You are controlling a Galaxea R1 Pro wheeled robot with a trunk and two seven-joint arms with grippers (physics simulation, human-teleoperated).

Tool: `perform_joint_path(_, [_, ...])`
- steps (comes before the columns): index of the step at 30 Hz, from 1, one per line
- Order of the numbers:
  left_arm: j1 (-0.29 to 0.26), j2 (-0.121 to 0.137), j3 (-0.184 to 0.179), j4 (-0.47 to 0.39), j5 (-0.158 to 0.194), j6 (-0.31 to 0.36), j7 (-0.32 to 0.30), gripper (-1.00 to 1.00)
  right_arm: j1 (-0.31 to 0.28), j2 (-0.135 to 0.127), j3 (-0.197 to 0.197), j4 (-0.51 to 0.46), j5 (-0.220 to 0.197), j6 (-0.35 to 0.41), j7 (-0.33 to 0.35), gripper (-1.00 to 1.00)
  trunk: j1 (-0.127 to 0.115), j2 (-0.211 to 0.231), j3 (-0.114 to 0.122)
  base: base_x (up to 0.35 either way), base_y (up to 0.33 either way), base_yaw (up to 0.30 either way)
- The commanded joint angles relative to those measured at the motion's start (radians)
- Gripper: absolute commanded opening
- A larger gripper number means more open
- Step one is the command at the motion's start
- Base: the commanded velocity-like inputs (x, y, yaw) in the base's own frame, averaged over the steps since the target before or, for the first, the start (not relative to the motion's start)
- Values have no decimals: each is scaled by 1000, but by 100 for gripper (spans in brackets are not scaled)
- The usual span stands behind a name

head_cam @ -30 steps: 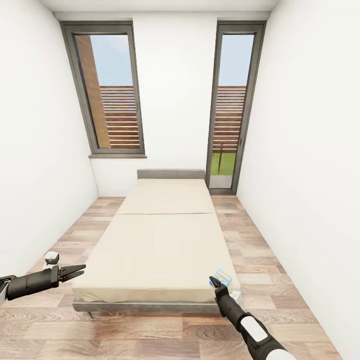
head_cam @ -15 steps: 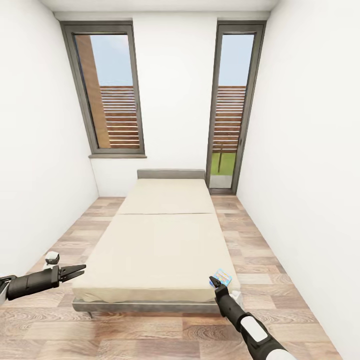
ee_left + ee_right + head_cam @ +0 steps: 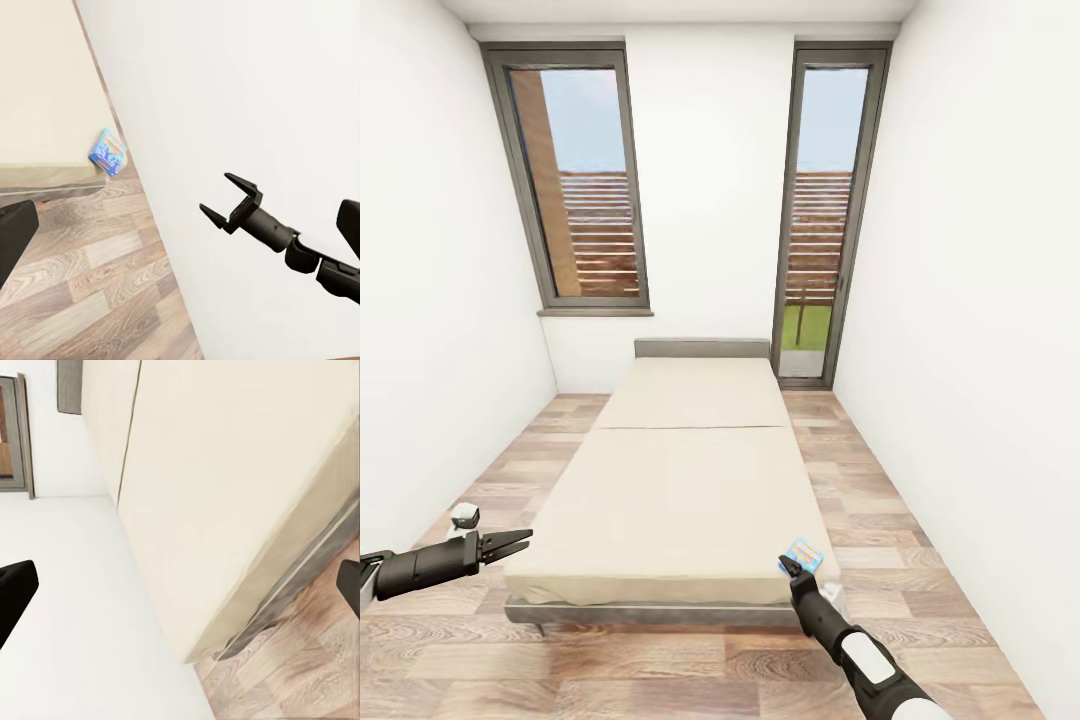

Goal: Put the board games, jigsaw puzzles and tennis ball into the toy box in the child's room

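The bed [image 3: 690, 470] with its plain beige mattress fills the middle of the room in the head view. A small blue board game [image 3: 806, 553] stands tilted at the bed's near right corner; whether it rests on the mattress or leans against it I cannot tell. The left wrist view shows the same board game [image 3: 109, 151] beside the mattress corner. My right gripper [image 3: 788, 565] hovers well short of it, and its fingers are spread open with nothing between them [image 3: 216, 193]. My left gripper [image 3: 524, 541] is open in the air well short of the bed, higher than the mattress.
White walls close in on both sides [image 3: 980, 350]. Narrow strips of wooden floor [image 3: 870, 480] run along each side of the bed. A tall window [image 3: 585, 190] and a glass door [image 3: 820, 220] are in the far wall.
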Motion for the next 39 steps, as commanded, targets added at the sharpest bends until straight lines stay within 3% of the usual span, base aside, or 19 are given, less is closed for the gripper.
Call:
perform_joint_path(1, [-1,-1,7,0,-11,11,-7,100,-1,1,-6,-1,-8,9,-8,100,1,-2,-2,0,0,0])
perform_joint_path(19, [-1,3,14,0,-10,11,-7,100,-1,-4,-7,0,-10,-9,-30,100,1,-2,-2,0,-37,0])
perform_joint_path(35, [-1,0,19,0,-11,13,-7,100,-1,-18,-12,1,-15,-7,-32,100,62,-114,-52,0,0,0])
perform_joint_path(39, [-1,0,19,0,-11,12,-7,100,-1,-18,-44,0,-29,-6,-33,100,77,-142,-65,0,0,0])
